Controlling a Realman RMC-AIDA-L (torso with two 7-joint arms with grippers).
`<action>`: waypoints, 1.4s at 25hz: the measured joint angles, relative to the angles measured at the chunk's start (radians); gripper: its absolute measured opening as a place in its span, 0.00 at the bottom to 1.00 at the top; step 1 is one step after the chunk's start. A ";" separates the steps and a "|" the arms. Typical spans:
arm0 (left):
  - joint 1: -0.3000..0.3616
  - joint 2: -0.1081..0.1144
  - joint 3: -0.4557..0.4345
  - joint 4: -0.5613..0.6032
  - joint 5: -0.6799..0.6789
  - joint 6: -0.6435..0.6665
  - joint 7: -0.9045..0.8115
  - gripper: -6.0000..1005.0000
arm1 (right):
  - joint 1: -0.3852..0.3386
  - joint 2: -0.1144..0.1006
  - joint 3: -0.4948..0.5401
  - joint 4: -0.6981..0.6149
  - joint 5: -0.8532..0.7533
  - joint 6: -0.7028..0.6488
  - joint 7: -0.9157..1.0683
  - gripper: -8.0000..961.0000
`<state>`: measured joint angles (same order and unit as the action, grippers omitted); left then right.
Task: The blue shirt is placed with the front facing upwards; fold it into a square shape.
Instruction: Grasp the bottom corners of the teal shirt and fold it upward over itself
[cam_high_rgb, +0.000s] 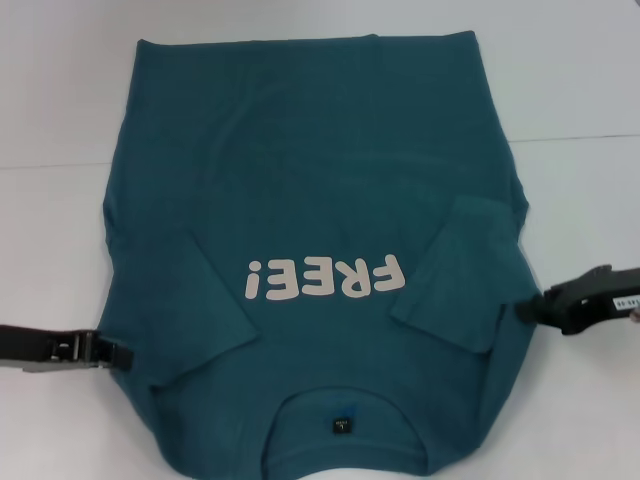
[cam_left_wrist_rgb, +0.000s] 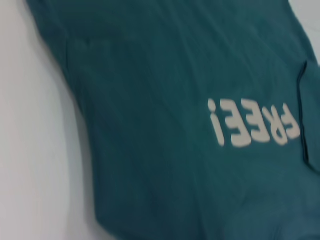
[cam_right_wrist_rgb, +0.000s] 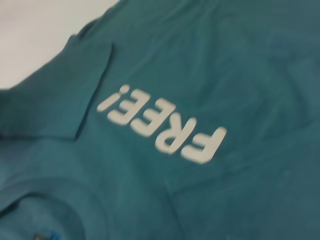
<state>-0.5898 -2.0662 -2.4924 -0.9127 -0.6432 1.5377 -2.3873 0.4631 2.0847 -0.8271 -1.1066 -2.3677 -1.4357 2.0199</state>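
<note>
The blue shirt (cam_high_rgb: 310, 200) lies flat on the white table (cam_high_rgb: 60, 80), collar nearest the robot, both sleeves (cam_high_rgb: 462, 275) folded inward. Judged step: half fold. Next, the shirt needs folding in half. Lettering (cam_high_rgb: 325, 277) reads "FREE!"; the neck label (cam_high_rgb: 340, 424) is illegible. Left gripper (cam_high_rgb: 118, 353) and right gripper (cam_high_rgb: 530, 305) touch opposite edges; fingers closed on the cloth.
</note>
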 joint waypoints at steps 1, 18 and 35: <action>0.000 0.000 0.000 0.000 -0.004 -0.005 0.000 0.03 | 0.000 0.000 0.000 0.000 0.000 0.000 0.000 0.05; -0.012 -0.007 0.003 0.021 -0.102 -0.169 0.004 0.03 | 0.073 -0.003 0.008 0.067 0.029 0.194 -0.001 0.05; -0.044 -0.068 0.005 0.041 -0.194 -0.416 0.099 0.03 | 0.111 -0.002 0.014 0.147 0.082 0.433 -0.035 0.05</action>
<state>-0.6342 -2.1339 -2.4878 -0.8720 -0.8370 1.1218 -2.2882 0.5745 2.0823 -0.8132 -0.9598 -2.2856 -1.0024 1.9845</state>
